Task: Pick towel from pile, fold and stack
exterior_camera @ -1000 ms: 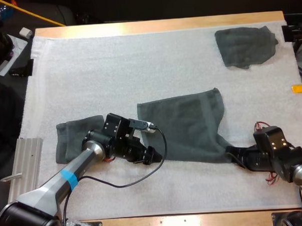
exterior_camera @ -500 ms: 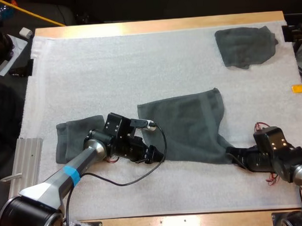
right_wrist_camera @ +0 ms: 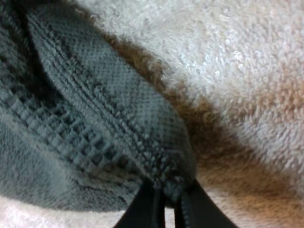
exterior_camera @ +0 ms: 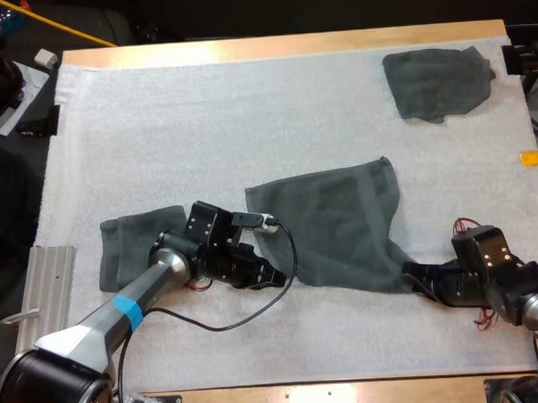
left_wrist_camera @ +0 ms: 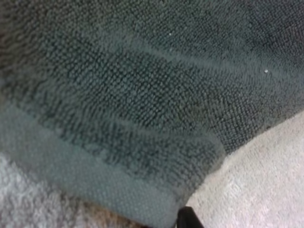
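Near right: right gripper (exterior_camera: 409, 272) is closed onto the near right corner of the spread towel (exterior_camera: 332, 217), the hem pinched from both sides. The left gripper (exterior_camera: 277, 274) sits at that towel's near left corner; its grip cannot be told. A folded towel (exterior_camera: 128, 248) lies to the left, partly under the left arm (exterior_camera: 122, 306). A crumpled towel (exterior_camera: 438, 82) lies far right on the mat (exterior_camera: 203, 115).
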Robot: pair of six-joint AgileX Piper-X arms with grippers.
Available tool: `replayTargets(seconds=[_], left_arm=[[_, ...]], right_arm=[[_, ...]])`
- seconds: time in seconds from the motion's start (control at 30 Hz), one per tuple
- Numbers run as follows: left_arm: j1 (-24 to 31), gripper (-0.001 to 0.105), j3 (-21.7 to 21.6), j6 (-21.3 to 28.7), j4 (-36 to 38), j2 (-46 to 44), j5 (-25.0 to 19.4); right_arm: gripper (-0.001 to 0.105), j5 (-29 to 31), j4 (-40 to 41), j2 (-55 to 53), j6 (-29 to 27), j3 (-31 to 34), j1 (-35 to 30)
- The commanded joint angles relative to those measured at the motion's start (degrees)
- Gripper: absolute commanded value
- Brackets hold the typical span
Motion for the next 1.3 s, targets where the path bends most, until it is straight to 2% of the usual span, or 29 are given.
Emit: replayTargets(seconds=[0.0, 0.23, 0.43, 0.6, 0.7, 0.77, 0.97, 1.0, 1.1, 1.27], left_arm=[[-0.2, 0.000, 0.2, 0.7, 1.8, -1.0, -0.1], [-0.3, 0.000, 0.3, 5.5, 8.5, -7.8, -2.9], [-1.0, 0.000, 0.2, 8.3, 16.4, -15.5, -3.7], [-1.2, 0.000, 0.4, 8.3, 16.9, -17.5, -3.7], [-1.1, 0.000, 0.5, 7.9, 14.8, -17.6, -3.6], [-0.9, 0.005, 0.4, 7.2, 12.1, -17.3, -4.0], [-0.6, 0.047, 0.2, 3.0, 5.2, -16.7, -8.3], [-0.6, 0.052, 0.2, 2.4, 4.5, -16.6, -8.8], [-0.5, 0.051, 0.2, 0.7, 2.3, -15.4, -9.6], [-0.6, 0.037, 0.3, -0.8, 0.2, -11.1, -9.3]], right_arm=[[0.000, -2.3, 0.3, 0.0, -1.7, -0.1, 0.1], [0.000, -4.3, 1.9, -1.0, -2.6, -0.5, 0.1], [0.000, -5.1, 8.7, -6.5, -2.6, -0.7, 0.2], [0.000, -4.5, 10.5, -9.5, -3.2, -0.3, 0.0], [0.000, -4.5, 10.6, -10.3, -2.9, -0.2, -0.1], [0.000, -4.5, 9.7, -10.1, -2.5, -0.2, -0.1], [0.000, -3.5, 5.4, -8.8, -1.0, -0.3, -0.3], [0.000, -3.3, 4.7, -8.6, -0.7, -0.3, -0.3], [0.000, -2.9, 2.7, -8.0, 0.0, -0.1, -0.2], [0.000, -2.5, 0.9, -6.8, 0.7, -0.1, -0.2]])
